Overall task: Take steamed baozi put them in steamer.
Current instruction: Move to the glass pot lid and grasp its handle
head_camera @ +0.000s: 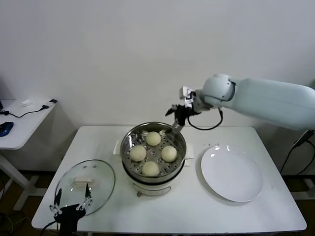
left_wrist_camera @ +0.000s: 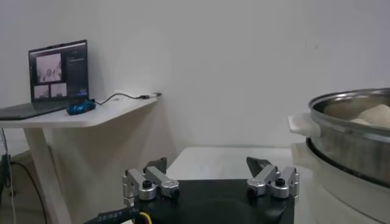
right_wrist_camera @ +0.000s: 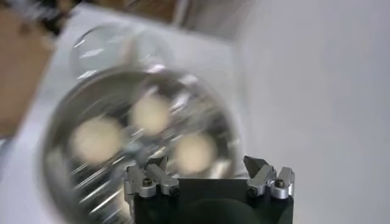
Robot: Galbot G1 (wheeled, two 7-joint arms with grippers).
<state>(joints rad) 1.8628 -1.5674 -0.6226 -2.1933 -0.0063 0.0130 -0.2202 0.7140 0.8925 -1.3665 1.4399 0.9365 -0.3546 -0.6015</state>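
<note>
Several cream-white steamed baozi (head_camera: 153,138) lie on the perforated tray inside the shiny steel steamer (head_camera: 126,143), which stands on its white base mid-table. My right gripper (head_camera: 176,127) hovers over the steamer's back right rim, open and empty. Its wrist view looks down on the blurred steamer (right_wrist_camera: 56,128) with three baozi (right_wrist_camera: 194,152) showing beyond the open right gripper (right_wrist_camera: 206,163). My left gripper (head_camera: 72,199) waits low at the table's front left corner by the glass lid, open with nothing between its fingers. In its own view the left gripper (left_wrist_camera: 207,163) faces the back wall, with the steamer at the right edge and a baozi (left_wrist_camera: 379,114) peeking over the rim.
A round glass lid (head_camera: 86,184) lies flat on the table left of the steamer. A flat white plate (head_camera: 231,173) sits to its right. A white side table (head_camera: 19,118) with cables stands off to the left, holding a laptop (left_wrist_camera: 58,73).
</note>
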